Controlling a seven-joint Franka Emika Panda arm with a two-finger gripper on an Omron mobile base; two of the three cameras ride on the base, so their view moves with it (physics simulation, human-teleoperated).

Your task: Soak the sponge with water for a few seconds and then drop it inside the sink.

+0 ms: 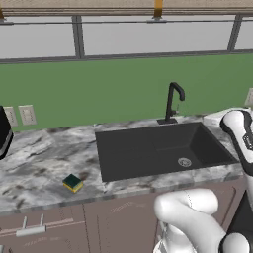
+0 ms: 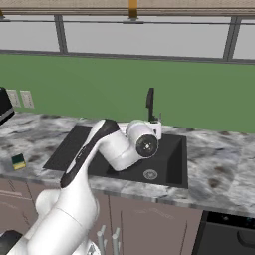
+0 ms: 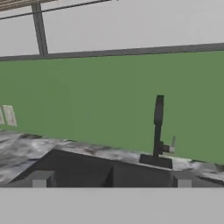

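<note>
The small yellow sponge with a dark green top point(image 1: 72, 182) lay flat on the grey marbled counter point(image 1: 44, 163), well to the left of the pincer point(image 3: 111, 181) and apart from it. The pincer stood fully open and empty, raised over the large dark grey rectangular sink point(image 1: 148, 148) and facing the black gooseneck faucet point(image 3: 158, 131) at the green wall point(image 3: 87, 96).

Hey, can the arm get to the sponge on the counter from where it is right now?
Probably yes. The sponge lies alone on the counter left of the sink, with nothing on or against it. The open pincer faces the faucet, so the arm must swing left and down first.
</note>
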